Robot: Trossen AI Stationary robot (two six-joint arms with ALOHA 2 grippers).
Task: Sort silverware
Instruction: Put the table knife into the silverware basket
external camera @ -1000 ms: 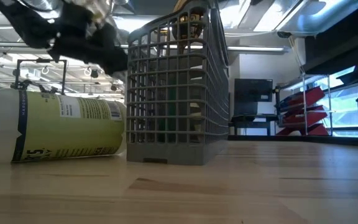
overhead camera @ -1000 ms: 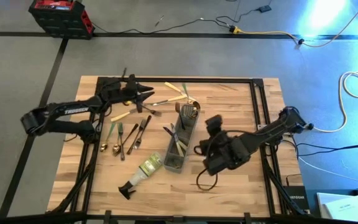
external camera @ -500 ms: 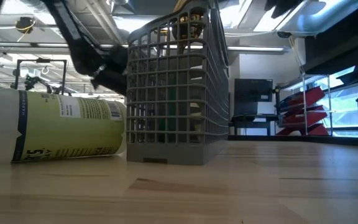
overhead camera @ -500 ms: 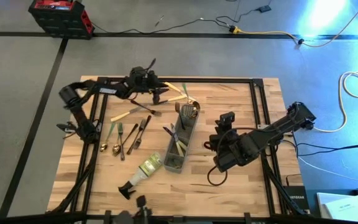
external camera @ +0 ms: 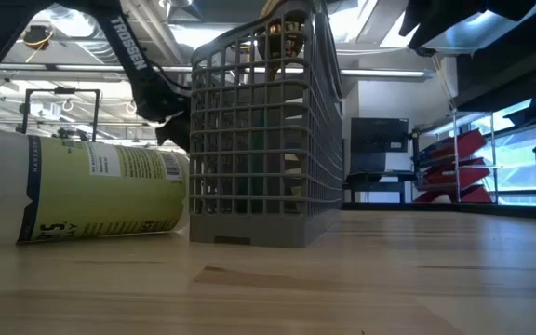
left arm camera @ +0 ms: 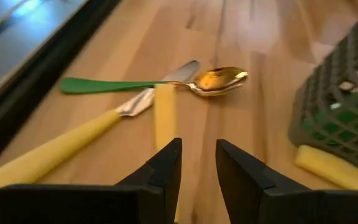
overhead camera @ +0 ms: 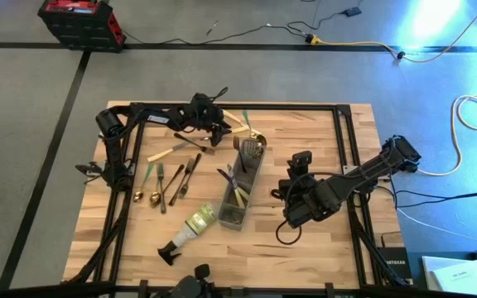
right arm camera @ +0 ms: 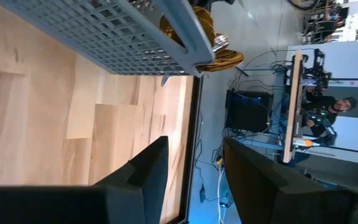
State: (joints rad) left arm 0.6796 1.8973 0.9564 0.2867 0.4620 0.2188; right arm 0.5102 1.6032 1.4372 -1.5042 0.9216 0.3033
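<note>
On the left part of the wooden counter (overhead camera: 305, 248), a group of loose silverware (overhead camera: 169, 178) lies in a row: forks and spoons with green or dark handles, their ends pointing toward the near edge. Just beyond them a cream-handled knife (overhead camera: 171, 151) lies slantwise. Near the front edge a spray bottle (overhead camera: 187, 233) lies on its side, its black nozzle toward the near-left corner; in the low view its yellow-green label (external camera: 100, 197) sits just beside the caddy.

The left gripper (overhead camera: 219, 130) reaches across the far side of the counter, hovering above more loose pieces near the back edge. Its jaws are parted with a narrow gap and hold nothing. Its wrist view shows, just ahead of its fingers (left arm camera: 164, 172), a cream handle pointing away, a second cream-handled piece (left arm camera: 61, 144) angled beside it, and a green-handled spoon with a gold bowl.

In the middle stands the grey mesh caddy (overhead camera: 242, 189), long and narrow, with gold, green and cream pieces standing in its compartments and a gold cluster at its far end.

To the right of the caddy, well apart from it, the right gripper (overhead camera: 303, 158) hangs above bare wood. Its jaws are spread and empty; its wrist view looks along the caddy's wall (right arm camera: 110, 34).
</note>
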